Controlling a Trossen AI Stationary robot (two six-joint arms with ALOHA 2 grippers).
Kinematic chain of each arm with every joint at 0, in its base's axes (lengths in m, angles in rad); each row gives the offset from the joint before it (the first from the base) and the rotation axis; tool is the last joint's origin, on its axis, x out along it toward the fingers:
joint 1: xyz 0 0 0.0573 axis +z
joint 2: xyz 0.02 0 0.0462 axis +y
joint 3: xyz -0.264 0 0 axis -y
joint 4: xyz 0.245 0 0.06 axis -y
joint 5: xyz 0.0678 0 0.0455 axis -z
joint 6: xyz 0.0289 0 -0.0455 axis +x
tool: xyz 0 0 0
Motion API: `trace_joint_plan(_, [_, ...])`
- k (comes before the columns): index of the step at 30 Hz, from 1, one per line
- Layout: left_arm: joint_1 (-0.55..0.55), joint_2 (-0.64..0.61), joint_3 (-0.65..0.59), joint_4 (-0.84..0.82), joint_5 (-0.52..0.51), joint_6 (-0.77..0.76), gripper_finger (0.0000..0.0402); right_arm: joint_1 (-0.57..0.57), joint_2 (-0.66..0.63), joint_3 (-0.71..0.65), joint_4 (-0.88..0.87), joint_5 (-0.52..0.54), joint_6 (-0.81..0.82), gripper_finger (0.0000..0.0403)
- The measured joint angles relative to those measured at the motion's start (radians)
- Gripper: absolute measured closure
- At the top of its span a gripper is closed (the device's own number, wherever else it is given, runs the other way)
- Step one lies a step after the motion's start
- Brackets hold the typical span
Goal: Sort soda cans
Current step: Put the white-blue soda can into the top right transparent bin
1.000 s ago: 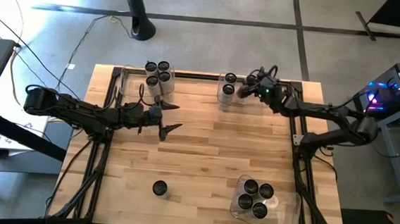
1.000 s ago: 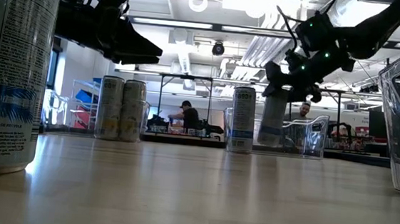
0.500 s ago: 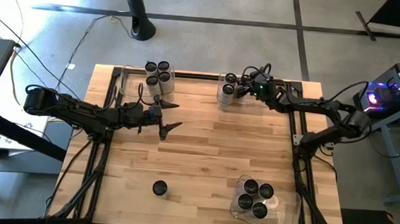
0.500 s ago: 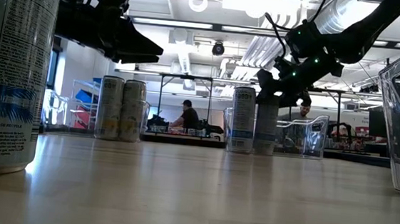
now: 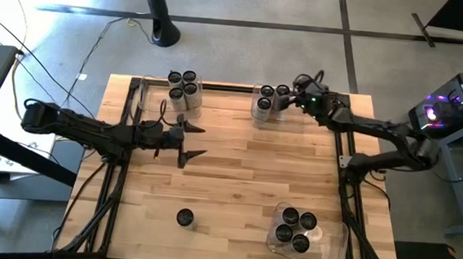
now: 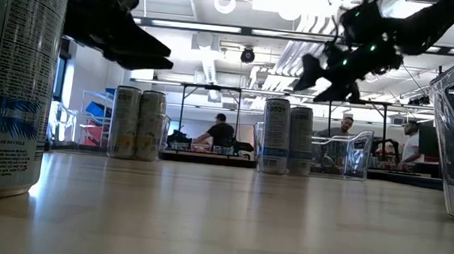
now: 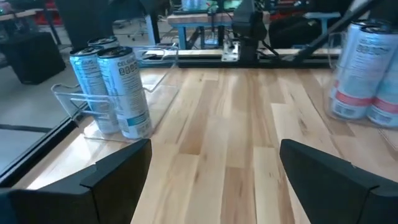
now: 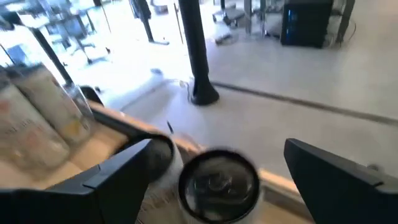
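While your right claw (image 5: 297, 97) hangs above the far edge of the table (image 5: 236, 187), its fingers stand spread and hold nothing; the can (image 5: 282, 92) just under it stands free on its own, upright, touching its two neighbours (image 5: 264, 97). You can see its dark round top (image 8: 219, 181) between the spread fingers in the right wrist view, and in the low view the claw (image 6: 328, 74) sits clear above that can (image 6: 300, 152).

Your left claw (image 5: 191, 141) hovers over the table's left middle, fingers wide apart and empty, pointing toward the centre. Beyond it, at the far left, four cans (image 5: 184, 85) stand packed in a clear bin (image 5: 148, 91); the left wrist view shows some of them (image 7: 115, 90) upright in that bin.

Near the front edge you have one can (image 5: 184, 217) standing alone, well apart from the rest. To its right, four more cans (image 5: 294, 227) stand upright in another clear bin (image 5: 334, 243).
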Motion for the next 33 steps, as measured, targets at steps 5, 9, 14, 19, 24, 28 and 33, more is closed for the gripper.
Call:
trace_joint_plan(5, [-0.034,-0.149,0.028,-0.3,-0.128,0.102,0.0051,0.114,-0.141,0.0,-0.05,0.097,-0.002,0.0047])
trace_joint_plan(9, [-0.065,-0.242,0.12,-0.623,-0.276,0.098,0.0051,0.354,-0.161,0.0,-0.04,0.204,-0.004,0.0046])
trace_joint_plan(14, [-0.236,-0.319,0.185,-0.778,-0.405,0.011,0.0051,0.694,-0.099,0.0,0.096,0.365,-0.007,0.0046])
trace_joint_plan(19, [-0.52,-0.314,0.168,-0.792,-0.646,-0.115,0.0051,0.967,0.046,0.0,0.341,0.424,-0.082,0.0045])
trace_joint_plan(24, [-0.779,-0.261,0.16,-0.781,-0.782,-0.295,0.0051,1.111,0.255,0.093,0.487,0.477,-0.099,0.0045])
trace_joint_plan(28, [-0.938,-0.226,0.198,-0.851,-0.804,-0.379,0.0051,1.137,0.449,0.266,0.46,0.472,-0.104,0.0045])
trace_joint_plan(33, [-1.02,-0.194,0.27,-1.064,-0.662,-0.641,0.0051,1.112,0.668,0.508,0.365,0.345,-0.114,0.0045])
